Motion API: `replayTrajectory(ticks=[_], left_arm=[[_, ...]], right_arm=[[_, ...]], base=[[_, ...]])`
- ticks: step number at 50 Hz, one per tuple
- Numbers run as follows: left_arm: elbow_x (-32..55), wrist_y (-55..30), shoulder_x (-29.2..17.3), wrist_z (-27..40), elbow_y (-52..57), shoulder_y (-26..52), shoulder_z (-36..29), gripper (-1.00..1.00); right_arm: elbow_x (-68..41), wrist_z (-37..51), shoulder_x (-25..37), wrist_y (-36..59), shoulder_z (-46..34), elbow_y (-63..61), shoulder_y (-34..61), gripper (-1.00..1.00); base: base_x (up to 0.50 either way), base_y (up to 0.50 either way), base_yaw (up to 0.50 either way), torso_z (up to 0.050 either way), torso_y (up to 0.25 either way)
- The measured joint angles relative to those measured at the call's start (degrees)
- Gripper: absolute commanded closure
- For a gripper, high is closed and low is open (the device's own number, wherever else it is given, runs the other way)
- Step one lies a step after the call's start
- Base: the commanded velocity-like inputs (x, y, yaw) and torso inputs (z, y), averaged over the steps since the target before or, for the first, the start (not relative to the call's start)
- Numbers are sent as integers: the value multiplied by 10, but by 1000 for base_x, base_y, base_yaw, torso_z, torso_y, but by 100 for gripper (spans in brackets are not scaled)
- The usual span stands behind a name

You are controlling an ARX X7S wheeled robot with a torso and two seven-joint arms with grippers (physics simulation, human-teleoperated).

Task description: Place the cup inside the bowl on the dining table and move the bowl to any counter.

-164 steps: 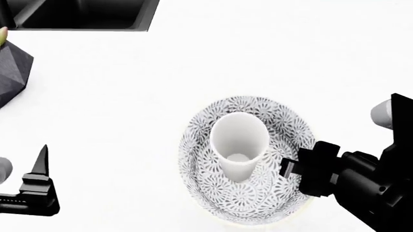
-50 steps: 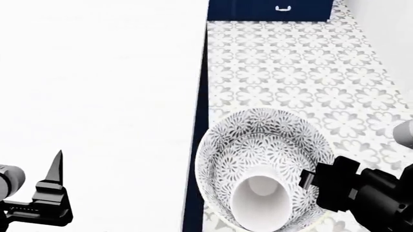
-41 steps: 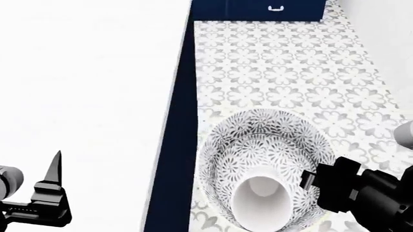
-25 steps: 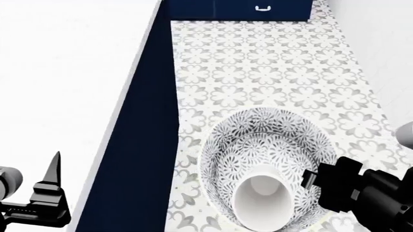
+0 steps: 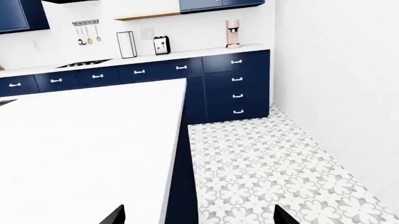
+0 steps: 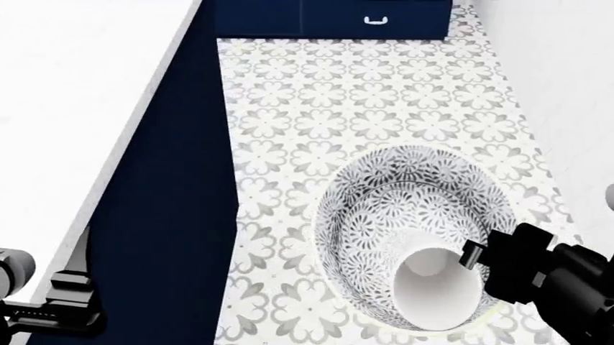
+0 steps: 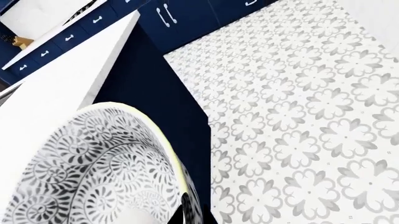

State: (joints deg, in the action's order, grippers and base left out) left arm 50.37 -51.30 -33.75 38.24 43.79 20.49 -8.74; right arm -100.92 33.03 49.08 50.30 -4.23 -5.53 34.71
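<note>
Bowl rim between right jaws.

Scene is evenly and brightly lit; no single light source can be made out. The white bench is blown out to featureless white. Shadows are faint. All renders are sharp, no blur noted.

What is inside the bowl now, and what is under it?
The cup lies tilted inside the bowl. Under the bowl is patterned floor, no counter. The bowl's base and the floor directly beneath it are hidden.
</note>
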Motion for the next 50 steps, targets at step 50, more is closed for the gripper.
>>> replayTrajectory(ticks=[50], left_arm=[[-3, 12, -3, 0, -7, -4, -9, -100]], right_arm=[[18, -4, -10, -2, -20, 29, 19, 100]], base=[[501, -80, 0, 0, 2]])
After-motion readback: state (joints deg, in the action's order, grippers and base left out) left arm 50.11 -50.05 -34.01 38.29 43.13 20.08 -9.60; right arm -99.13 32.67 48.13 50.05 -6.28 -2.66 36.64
